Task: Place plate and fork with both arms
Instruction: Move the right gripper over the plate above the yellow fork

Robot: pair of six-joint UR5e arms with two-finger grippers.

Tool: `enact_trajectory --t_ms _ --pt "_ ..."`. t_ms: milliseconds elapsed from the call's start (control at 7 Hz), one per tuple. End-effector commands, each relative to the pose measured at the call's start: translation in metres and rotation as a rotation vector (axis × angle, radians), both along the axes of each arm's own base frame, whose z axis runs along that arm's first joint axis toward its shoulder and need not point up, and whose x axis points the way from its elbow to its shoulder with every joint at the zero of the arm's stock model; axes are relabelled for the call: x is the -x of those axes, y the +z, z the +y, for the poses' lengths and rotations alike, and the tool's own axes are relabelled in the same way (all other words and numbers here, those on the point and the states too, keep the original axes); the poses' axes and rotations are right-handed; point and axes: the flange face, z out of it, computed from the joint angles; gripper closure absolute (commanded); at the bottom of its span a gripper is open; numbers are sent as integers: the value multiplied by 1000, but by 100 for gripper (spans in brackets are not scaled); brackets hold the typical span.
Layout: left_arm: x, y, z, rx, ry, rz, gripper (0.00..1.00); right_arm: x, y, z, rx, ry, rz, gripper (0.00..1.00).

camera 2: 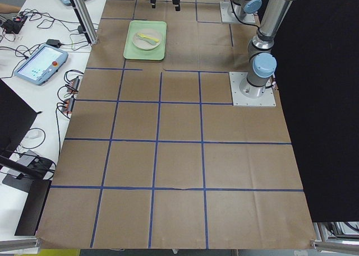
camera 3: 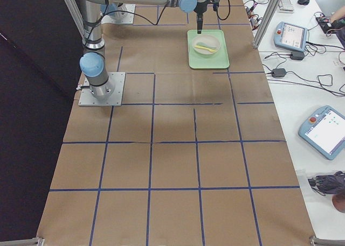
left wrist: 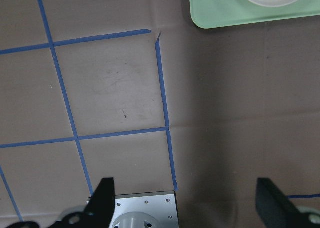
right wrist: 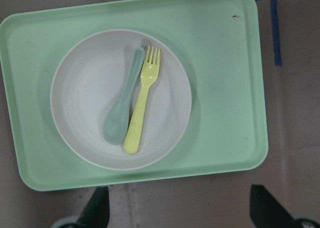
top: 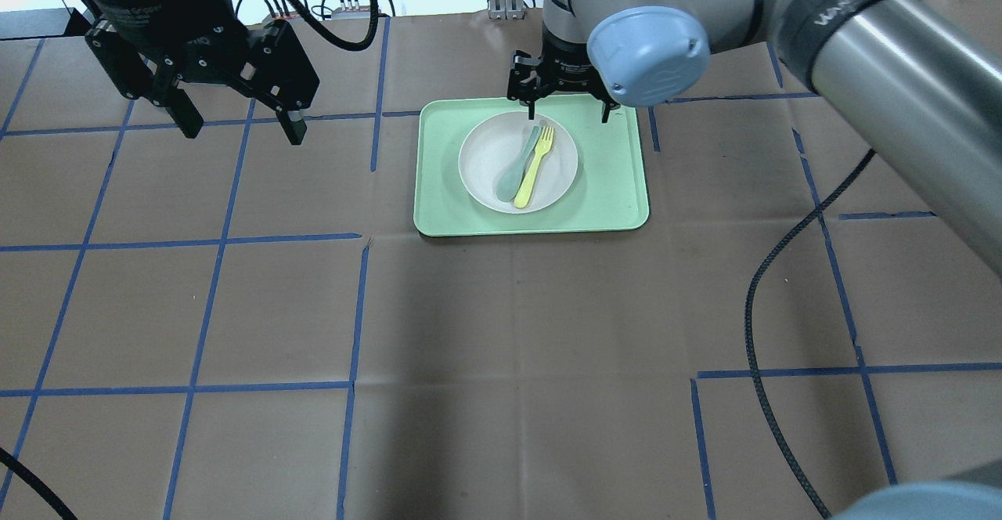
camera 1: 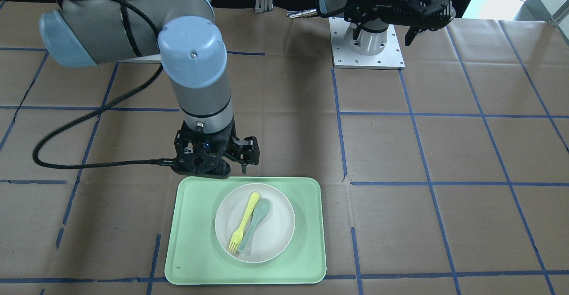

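1. Hovering high above the green tray (top: 618, 199), the right pincer (top: 565, 109) has its jaws spread wide with nothing in them. The left pincer (top: 243, 130) is spread and empty too, parked over bare desk (top: 501, 348) well apart from the tray.
2. The plate (top: 485, 161) sits mid-tray. The fork (top: 535, 166) lies flat on it, tines pointing away from the robot. A spoon (top: 513, 175) is snug against the fork on the robot's left side.
3. My read: the right arm is lining up for the fork, so the spoon is the whole problem. Centre over the yellow handle, not over the pair.
4. Turn the wrist so the jaws close across the handle's width. The fork's right side is free. I can't see any real gap on the other side.
5. I'd aim at the handle end, which seems to poke slightly past the spoon's bowl. There's less chance of pinching both there.
6. Go down slow. The fork lies flat, so the tips need to nearly reach the plate. Pushing hard could shove the plate around on the tray.
7. Keep the left arm out until the fork is clear, then send it for the plate's rim.
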Motion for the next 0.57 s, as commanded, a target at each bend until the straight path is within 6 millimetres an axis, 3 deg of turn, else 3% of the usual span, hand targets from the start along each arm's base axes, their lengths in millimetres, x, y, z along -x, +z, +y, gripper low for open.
enact_trajectory --t_ms 0,143,429 --pt "1 5 5 9 -41 13 0 -20 -48 -23 -11 -21 3 0" --pt "1 10 11 16 -38 13 0 -22 -75 -30 -28 -21 8 4" --pt "-1 -1 29 1 -27 12 0 -24 -116 -45 -32 -17 11 10"
